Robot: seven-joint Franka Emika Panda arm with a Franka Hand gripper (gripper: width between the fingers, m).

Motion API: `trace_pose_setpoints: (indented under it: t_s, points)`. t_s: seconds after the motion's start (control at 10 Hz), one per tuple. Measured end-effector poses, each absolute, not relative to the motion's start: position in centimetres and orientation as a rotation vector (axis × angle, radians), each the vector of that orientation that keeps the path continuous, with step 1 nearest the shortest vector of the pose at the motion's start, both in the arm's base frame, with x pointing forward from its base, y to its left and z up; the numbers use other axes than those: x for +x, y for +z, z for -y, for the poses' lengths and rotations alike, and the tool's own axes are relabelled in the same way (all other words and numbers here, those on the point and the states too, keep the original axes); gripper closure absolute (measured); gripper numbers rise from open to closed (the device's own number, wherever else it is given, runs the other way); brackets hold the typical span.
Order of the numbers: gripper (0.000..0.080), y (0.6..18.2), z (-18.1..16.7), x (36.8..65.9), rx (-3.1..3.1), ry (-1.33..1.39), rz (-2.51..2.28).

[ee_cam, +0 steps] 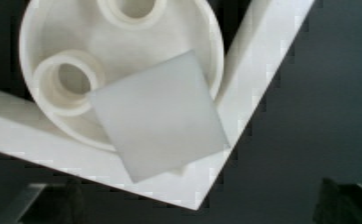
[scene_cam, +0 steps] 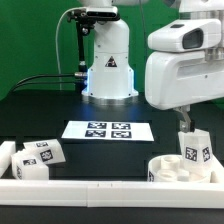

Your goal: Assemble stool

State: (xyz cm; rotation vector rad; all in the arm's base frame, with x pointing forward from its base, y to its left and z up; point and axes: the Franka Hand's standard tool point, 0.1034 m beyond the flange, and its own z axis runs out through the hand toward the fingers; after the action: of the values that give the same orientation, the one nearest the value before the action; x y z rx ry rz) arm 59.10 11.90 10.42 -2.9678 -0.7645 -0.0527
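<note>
arm (scene_cam: 108, 45): one, white; rooted at rear centre, upper links reached toward the exterior view's right, wrist (scene_cam: 182, 65) pointed downward. tool (scene_cam: 185, 124): two-finger, jaws stood wide apart, hung low.

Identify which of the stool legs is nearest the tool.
The upright leg at the exterior view's right, by the round seat, just below the tool; the other legs sit at that view's left.

Seat (ee_cam: 110, 45) smooth matt white plastic; legs (scene_cam: 40, 158) alike; table (scene_cam: 40, 115) matt black.
</note>
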Motion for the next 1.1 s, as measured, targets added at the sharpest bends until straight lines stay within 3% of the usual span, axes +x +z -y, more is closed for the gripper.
trace_pose_setpoints:
  t_s: [0.3, 0.6, 0.8, 1.0, 1.1]
  points:
    - [0.0151, 9.6, -11.7, 58.9, -2.917, -0.047, 0.949]
    - [0.0151, 7.7, -11.4, 58.2, -2.95, -0.005, 0.836]
    - [0.0151, 7.4, -11.4, 58.2, -2.968, 0.001, 0.774]
    - [0.0424, 7.3, -11.3, 58.1, -2.984, 0.005, 0.706]
    - [0.0424, 7.3, -11.3, 58.1, -3.003, 0.008, 0.622]
